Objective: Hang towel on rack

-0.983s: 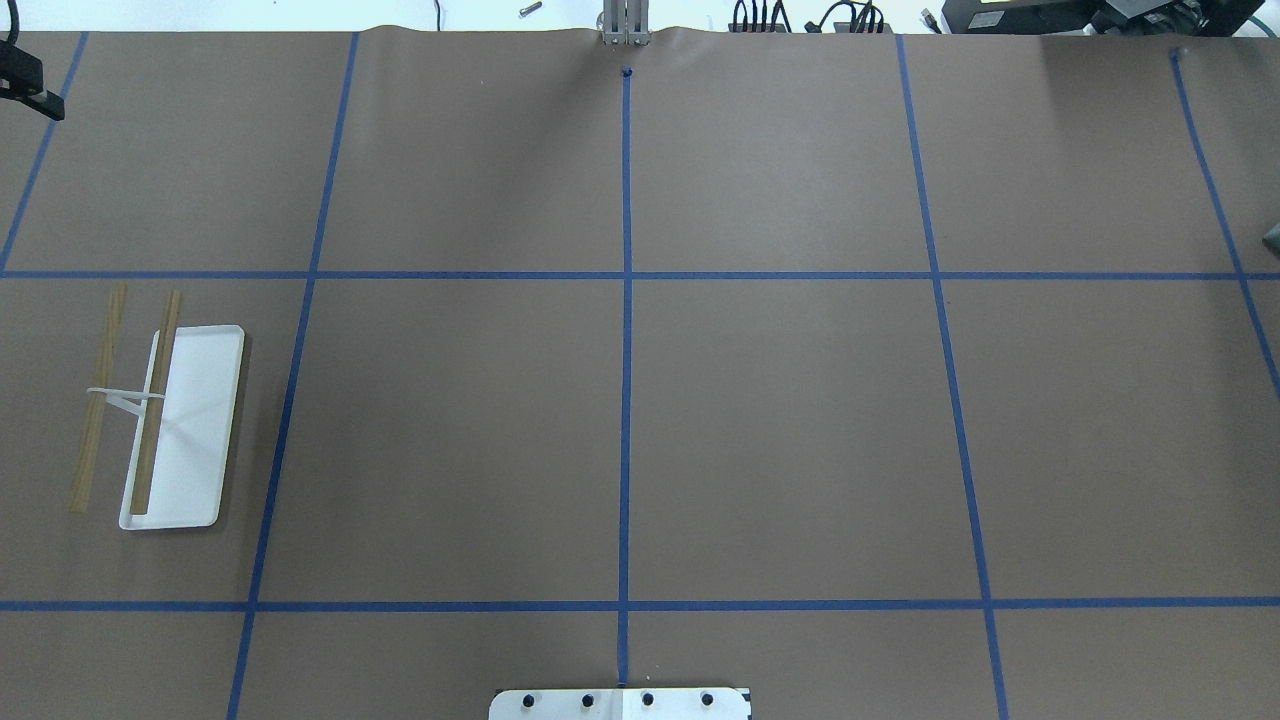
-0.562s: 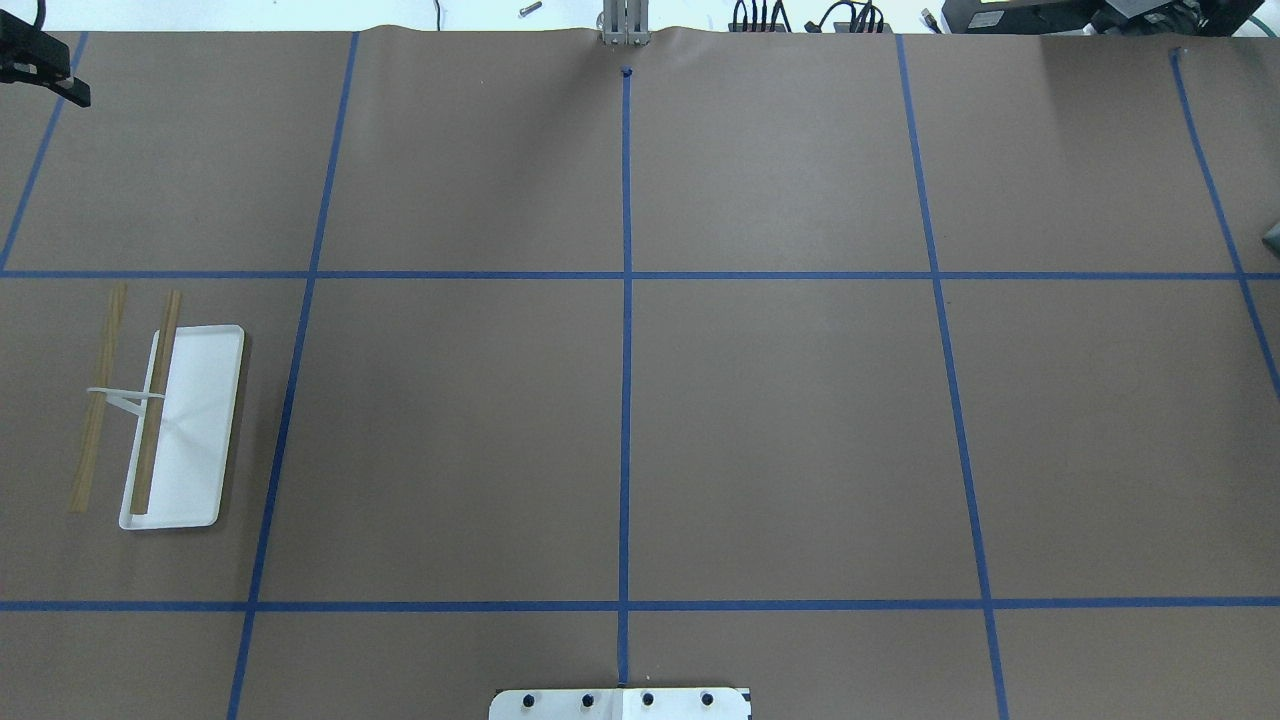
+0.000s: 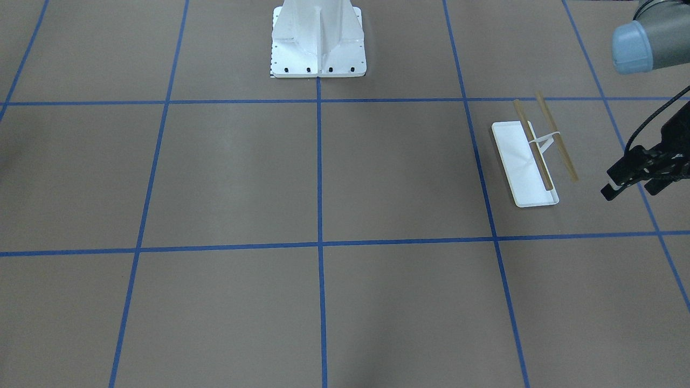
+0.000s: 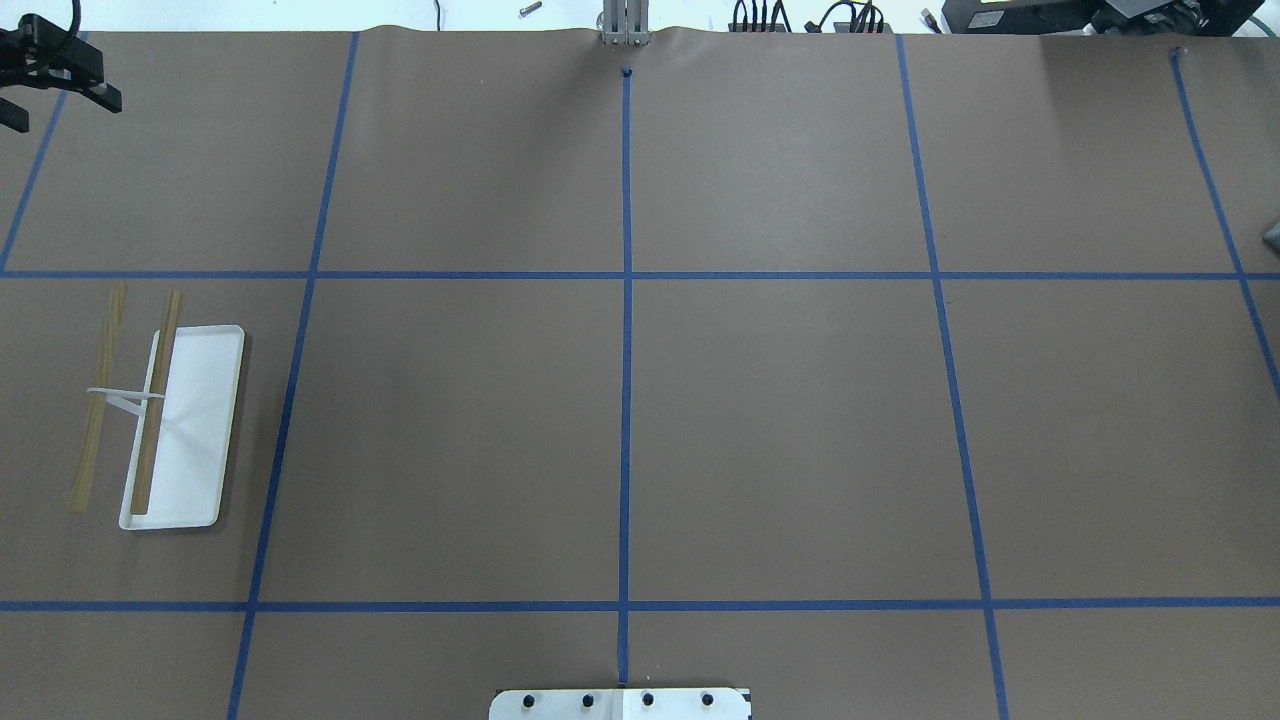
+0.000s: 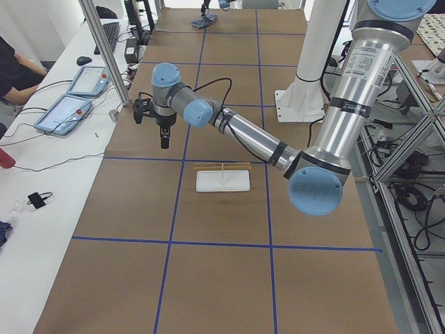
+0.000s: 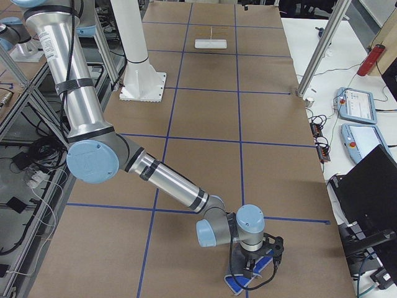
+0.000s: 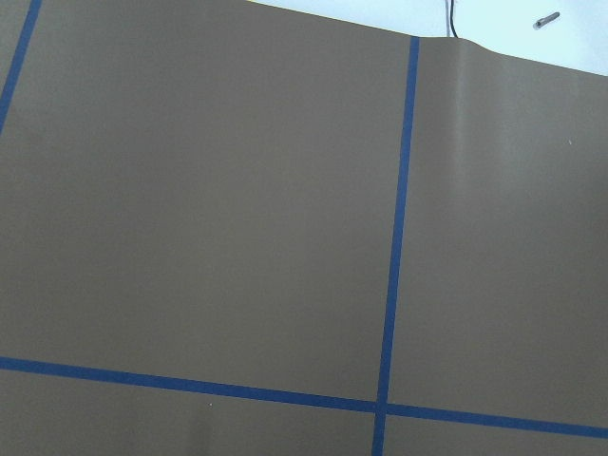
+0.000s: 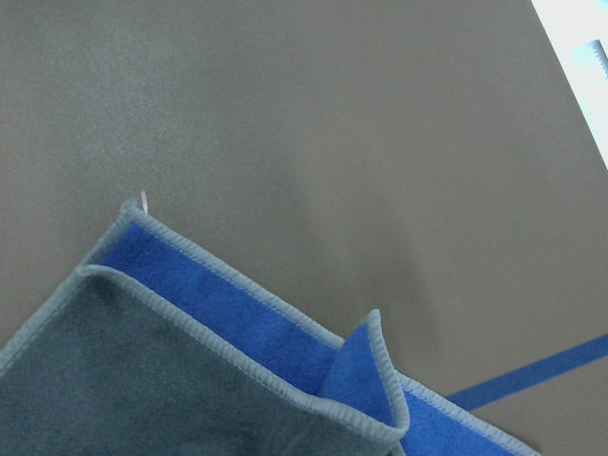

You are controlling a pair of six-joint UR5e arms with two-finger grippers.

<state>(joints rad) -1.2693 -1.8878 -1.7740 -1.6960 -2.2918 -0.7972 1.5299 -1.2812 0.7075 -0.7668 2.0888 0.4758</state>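
The rack (image 4: pixel 195 430) stands at the table's left: a white tray base with two brown rods (image 4: pixel 155 400) above it; it also shows in the front view (image 3: pixel 525 161) and the left view (image 5: pixel 222 181). Nothing hangs on it. My left gripper (image 4: pixel 63 112) is open and empty, raised beyond the rack toward the far left corner; it also shows in the front view (image 3: pixel 630 191). The towel (image 8: pixel 190 380), dark grey over blue with a pale edge, lies folded at the table's right end (image 6: pixel 248 282). My right gripper (image 6: pixel 251 270) hangs just over it; it is open.
The white bolted pedestal (image 3: pixel 318 37) stands at the robot's edge of the table. Blue tape lines grid the brown paper. A side table with tablets (image 5: pixel 69 111) and a person runs along the far edge. Metal frame posts (image 6: pixel 316 56) stand there.
My left gripper has moved rightward, further into the overhead view. The rack has not moved.
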